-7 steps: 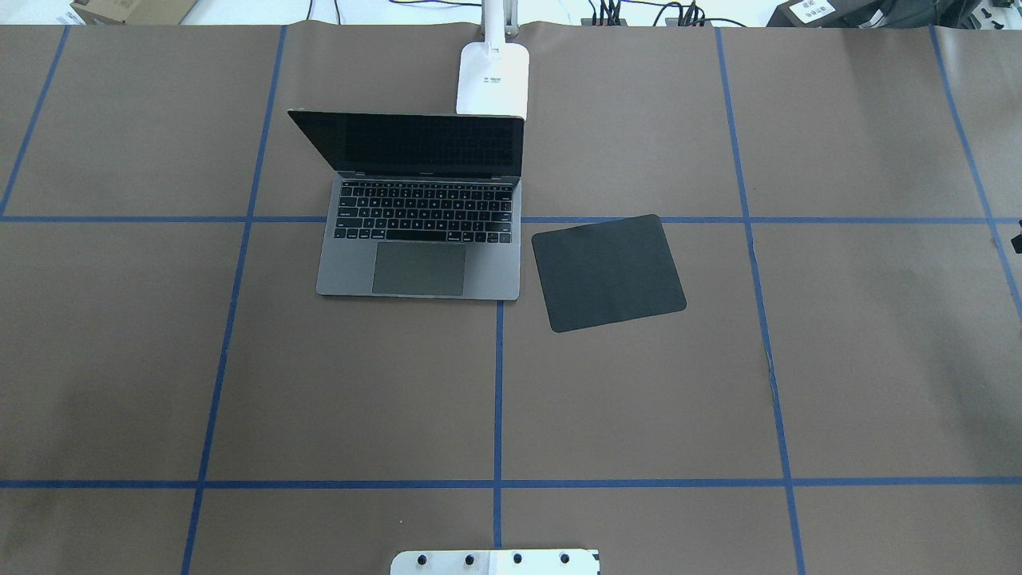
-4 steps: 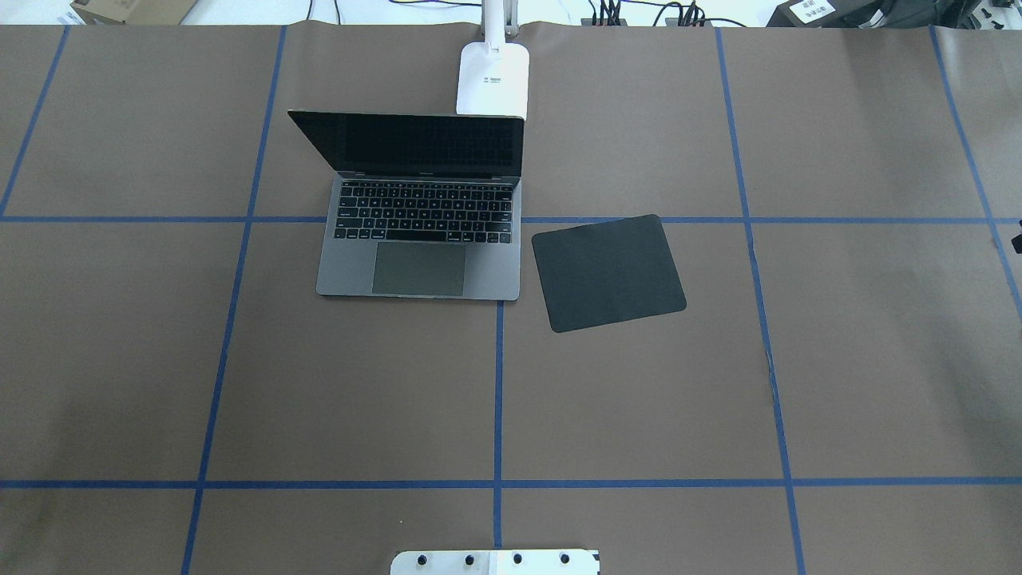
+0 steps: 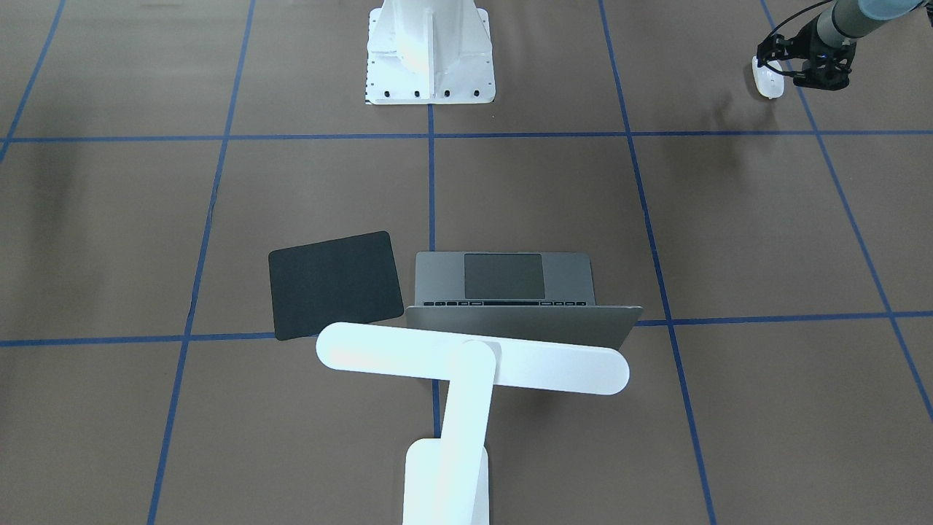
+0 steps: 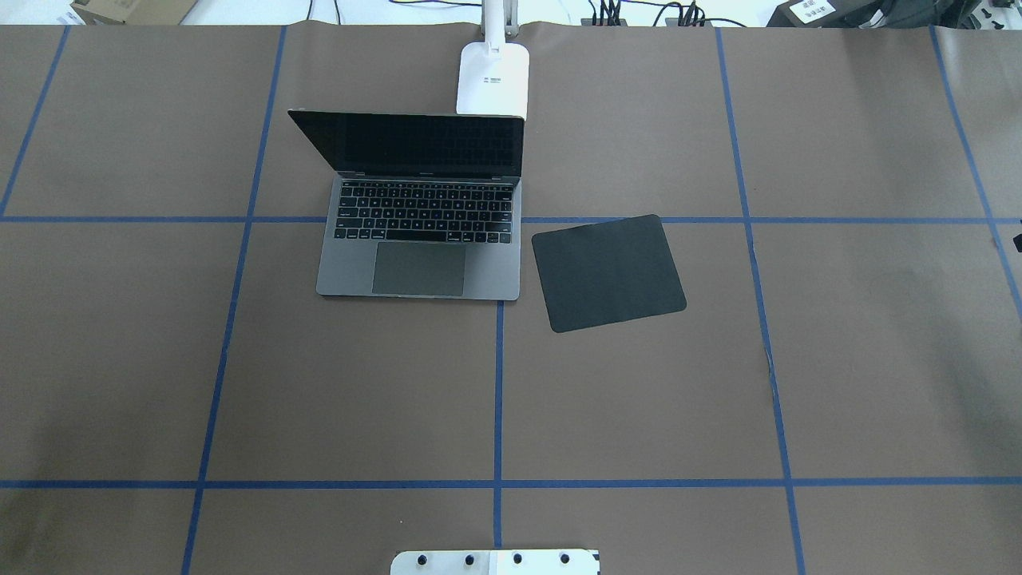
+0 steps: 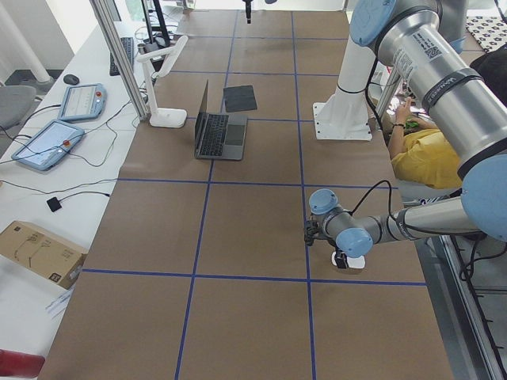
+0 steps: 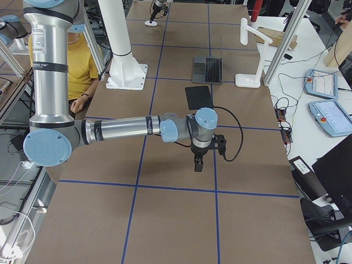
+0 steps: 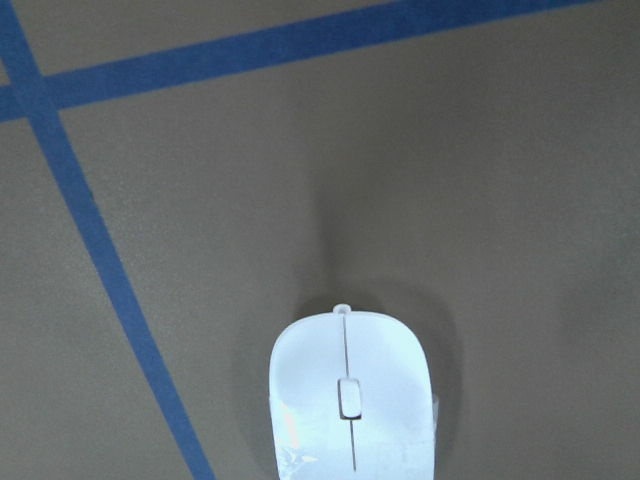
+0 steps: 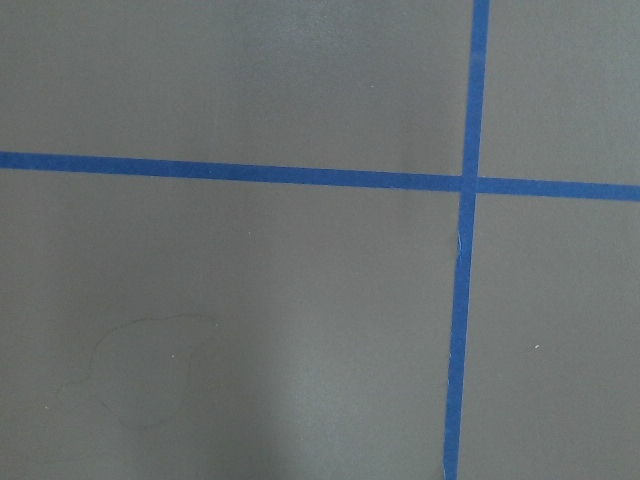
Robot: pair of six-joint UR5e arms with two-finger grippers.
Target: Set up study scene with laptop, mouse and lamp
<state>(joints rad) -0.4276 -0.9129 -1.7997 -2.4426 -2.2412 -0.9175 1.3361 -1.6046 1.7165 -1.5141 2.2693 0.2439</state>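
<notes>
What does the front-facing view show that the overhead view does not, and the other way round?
Only the front-facing view shows the left claw at the white mouse, far from the black mat, and the lamp's long head. Only the overhead view shows the laptop's dark screen. Both show the open laptop, the mat beside it and the lamp behind its lid.

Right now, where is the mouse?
In the front-facing view the mouse sits at the top right, right by the left end effector, far from the laptop.
</notes>
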